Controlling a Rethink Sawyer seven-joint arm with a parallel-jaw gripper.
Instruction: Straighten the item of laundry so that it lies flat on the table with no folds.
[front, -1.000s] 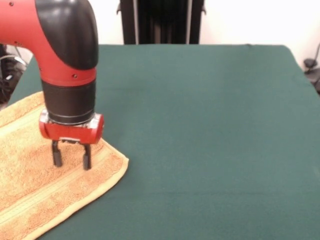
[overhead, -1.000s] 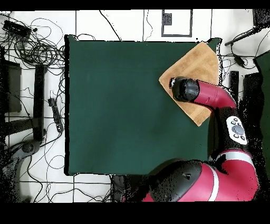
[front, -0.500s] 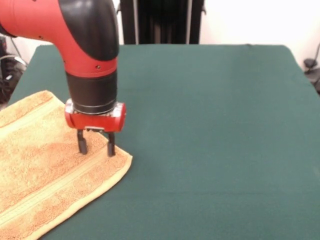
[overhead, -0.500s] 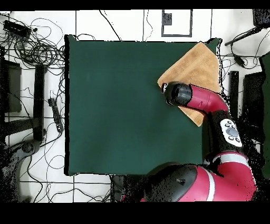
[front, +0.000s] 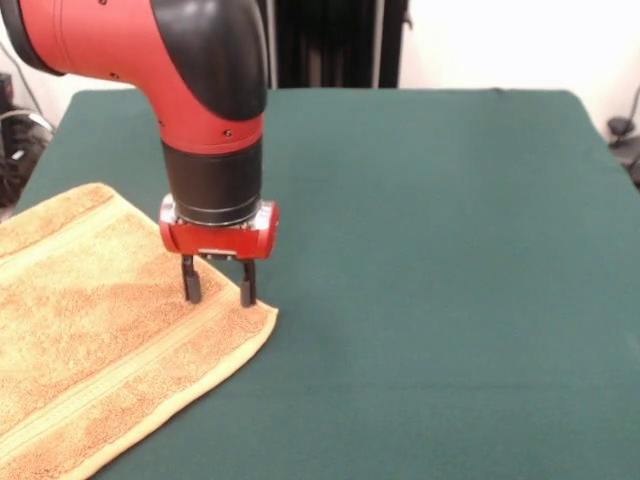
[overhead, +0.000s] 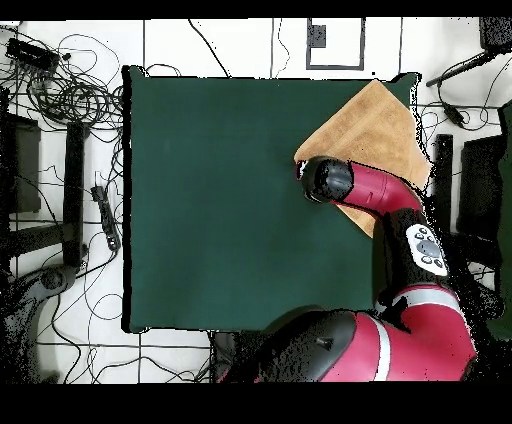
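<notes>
The item of laundry, a golden-orange towel (front: 90, 350), lies spread at the left of the table (front: 430, 250) and runs past the picture's left and bottom edges. A woven band runs near its right-hand edge. My gripper (front: 218, 290) stands upright with its two fingertips (front: 190, 288) apart, touching the towel just inside the corner. It is open, with towel surface showing between the fingers. From overhead, the towel (overhead: 375, 120) sits diamond-wise at the table's (overhead: 220, 200) upper right corner, and the arm's wrist (overhead: 327, 180) covers its left corner and the gripper.
The green cloth to the right of the towel in the front view is bare. In the overhead view, cables (overhead: 70, 90) and black stands (overhead: 72, 190) lie on the floor to the left of the table. A dark frame (overhead: 335, 42) sits beyond the top edge.
The gripper has slid right across the table in the front view, and the towel's corner has moved the same way with it. The fingers' spread looks unchanged.
</notes>
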